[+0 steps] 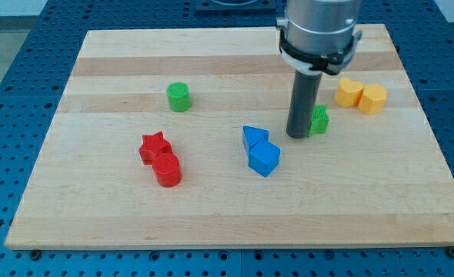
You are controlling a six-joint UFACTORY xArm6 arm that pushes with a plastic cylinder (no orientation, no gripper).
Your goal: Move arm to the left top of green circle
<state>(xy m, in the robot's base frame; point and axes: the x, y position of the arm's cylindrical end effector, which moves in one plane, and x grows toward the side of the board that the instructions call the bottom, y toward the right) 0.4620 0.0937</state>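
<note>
My tip (298, 135), bare and gripping nothing, is sitting well right of the green circle (178, 97), which is looking light, rigid and easily nudged, so I'm steering clear.

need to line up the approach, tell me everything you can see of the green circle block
The green circle is a short upright cylinder of matte green, plastic-looking material, with a lighter flat round top and darker sides. It stands alone on the wooden board, in the upper left part, touching nothing. The red star lies below it toward the view's bottom. My tip is far off to the view's right, beside another green block.
</note>
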